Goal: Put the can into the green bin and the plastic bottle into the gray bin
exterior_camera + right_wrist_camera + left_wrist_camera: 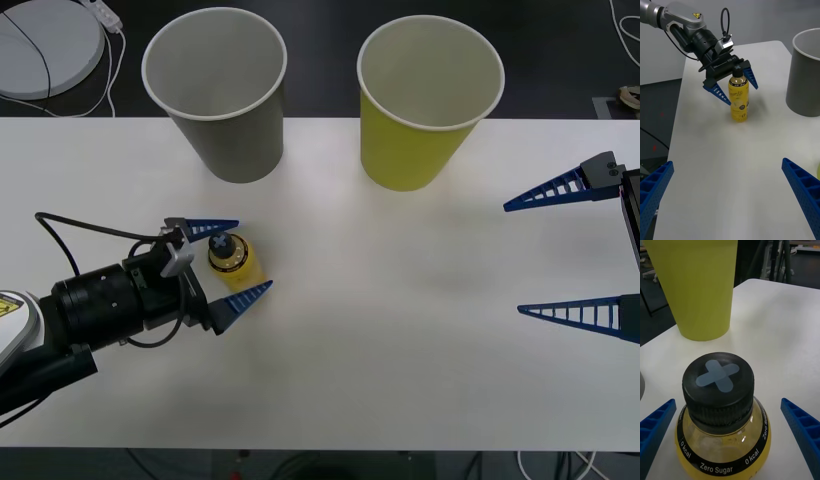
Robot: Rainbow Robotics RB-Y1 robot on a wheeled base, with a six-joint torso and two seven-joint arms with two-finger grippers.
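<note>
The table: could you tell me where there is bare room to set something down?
Bare: the middle of the table, between the plastic bottle and the open right gripper, below the green bin. Crowded: around the bottle, bracketed by the open left gripper, under the gray bin.

1. The plastic bottle (237, 264) stands upright on the white table, small, with yellow contents, a yellow label and a black screw cap marked with a pale cross. A black band under the cap reads "Zero Sugar" and "0 kcal". It stands between the spread blue fingers of the left gripper (231, 260), with a gap on each side.
2. The gray bin (220, 92), a tall tapered paper cup with white inside and rolled rim, stands upright beyond that gripper.
3. The green bin (425, 98), its yellow-green twin, stands upright beside the gray one, farther from the left gripper.
</note>
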